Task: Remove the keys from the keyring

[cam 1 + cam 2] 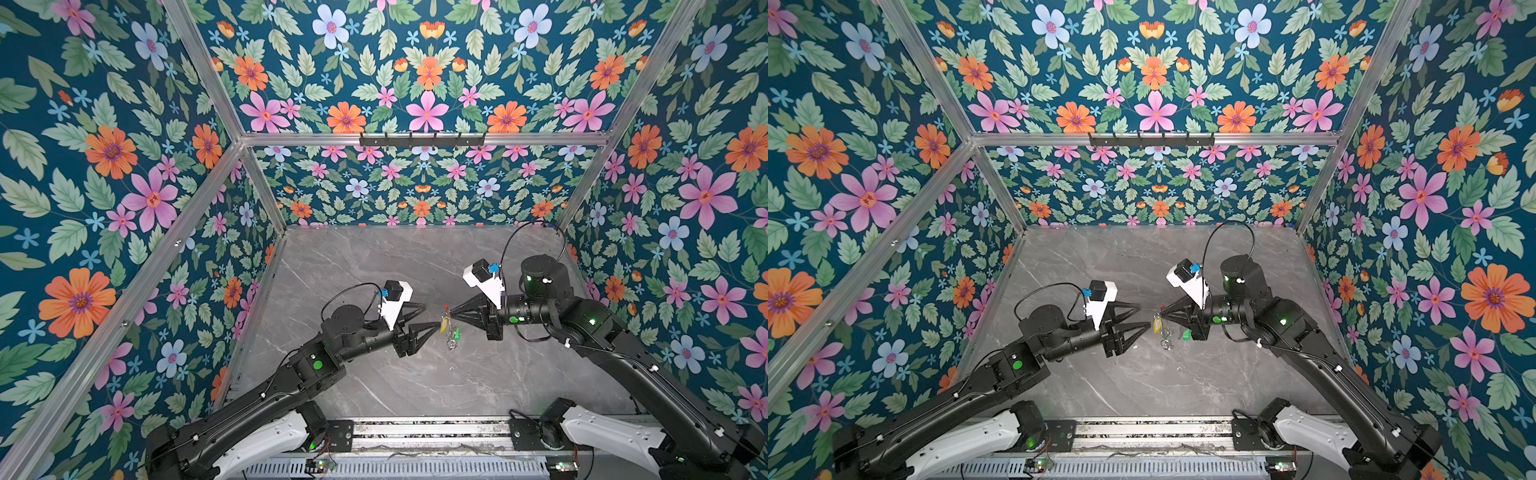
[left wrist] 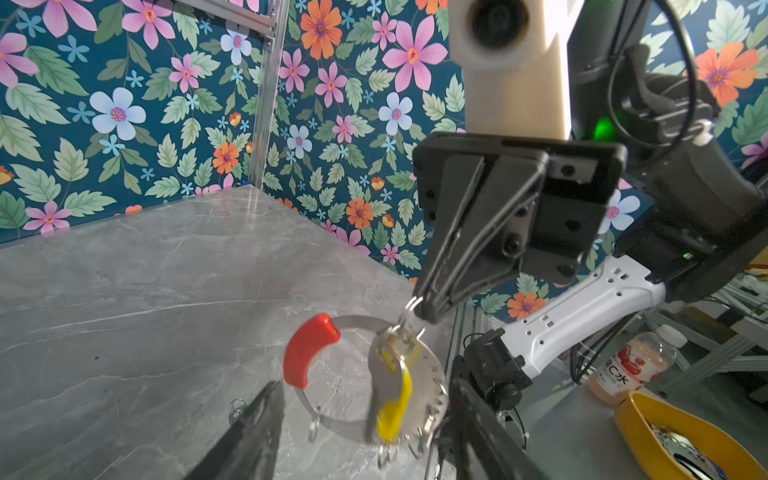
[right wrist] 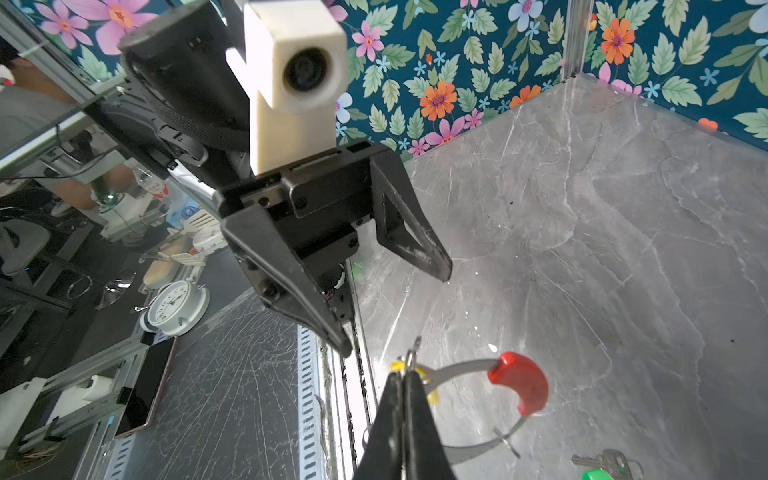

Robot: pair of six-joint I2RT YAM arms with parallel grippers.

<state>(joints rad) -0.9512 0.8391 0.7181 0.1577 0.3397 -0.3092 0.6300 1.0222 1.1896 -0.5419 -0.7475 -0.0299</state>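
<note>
The keyring (image 2: 433, 376) is a grey hoop with a red arc (image 2: 309, 353); it hangs above the marble table. My right gripper (image 3: 405, 374) is shut on a small split ring at the hoop's top, as the left wrist view also shows (image 2: 424, 309). The yellow-tagged key (image 2: 395, 399) dangles from that spot inside the hoop. My left gripper (image 2: 365, 380) is open, its fingers on either side of the hoop and touching nothing. In both top views its tips (image 1: 432, 316) (image 1: 1144, 316) face the yellow key (image 1: 444, 325) (image 1: 1157, 326). The green-tagged key (image 3: 600, 463) (image 1: 457, 332) lies on the table, off the hoop.
Floral walls close in the grey marble table (image 1: 374, 270) on three sides. A black hook rail (image 1: 422, 139) sits high on the back frame bar. Outside the cell are a yellow bowl (image 2: 636, 419), a drink bottle (image 2: 631, 365) and a white clock (image 3: 176, 307).
</note>
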